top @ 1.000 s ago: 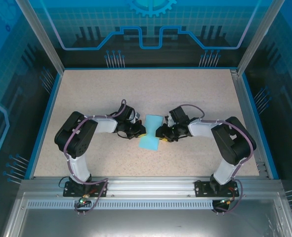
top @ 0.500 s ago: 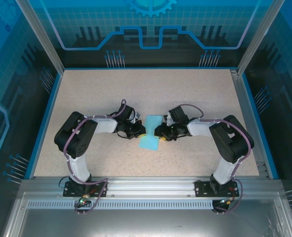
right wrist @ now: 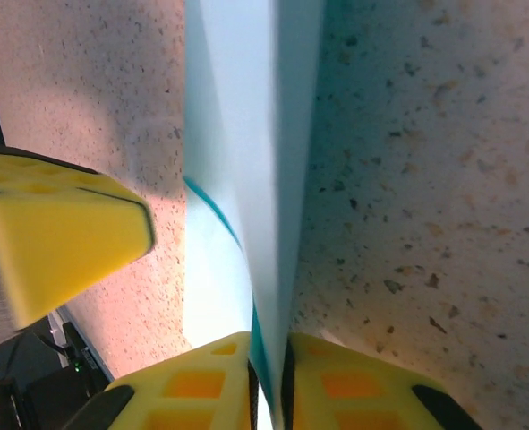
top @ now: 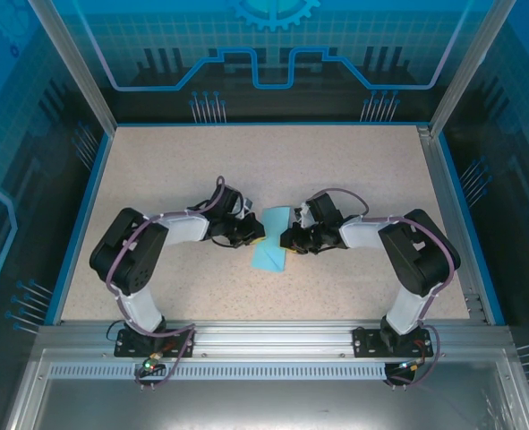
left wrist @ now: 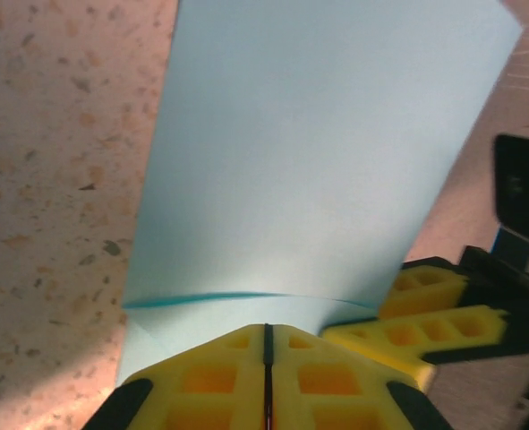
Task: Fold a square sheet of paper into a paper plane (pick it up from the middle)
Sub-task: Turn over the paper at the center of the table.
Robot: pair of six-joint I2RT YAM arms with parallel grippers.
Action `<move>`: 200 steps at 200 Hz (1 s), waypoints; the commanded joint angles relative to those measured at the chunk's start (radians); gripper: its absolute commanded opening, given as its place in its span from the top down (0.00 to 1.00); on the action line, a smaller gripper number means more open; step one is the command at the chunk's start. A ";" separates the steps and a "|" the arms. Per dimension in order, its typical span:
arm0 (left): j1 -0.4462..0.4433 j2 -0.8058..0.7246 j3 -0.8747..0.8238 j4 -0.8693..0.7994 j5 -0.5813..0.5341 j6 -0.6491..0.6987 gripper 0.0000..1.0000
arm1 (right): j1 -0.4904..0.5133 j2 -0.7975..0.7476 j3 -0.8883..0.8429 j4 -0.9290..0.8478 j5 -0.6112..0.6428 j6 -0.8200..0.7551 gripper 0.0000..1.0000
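Light-blue square sheet of paper [top: 271, 242] sits between the two facing pincers, low over the desk [top: 354, 170]. The left pincer [left wrist: 267, 328] is clenched just clear of one edge, pads nearly meeting. The right pincer [right wrist: 268, 345] clamps the opposite edge. The sheet is bowed, with a crease just ahead of the left pads.

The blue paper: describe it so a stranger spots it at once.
On the speckled beige table, look to the middle, where the left gripper and right gripper meet. The square sheet of paper sits between them: thin, light blue and creased, unlike the black grippers.
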 commanded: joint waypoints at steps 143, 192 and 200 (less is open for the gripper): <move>0.006 -0.587 -0.138 -0.268 -0.612 -0.028 0.53 | 0.065 -0.246 0.472 -0.922 0.632 -0.398 0.93; 0.010 -0.645 -0.158 -0.308 -0.697 -0.060 0.46 | 0.170 -0.140 0.661 -1.172 1.001 -0.380 0.93; 0.011 -0.649 -0.159 -0.310 -0.701 -0.062 0.45 | 0.190 -0.115 0.681 -1.200 1.045 -0.373 0.93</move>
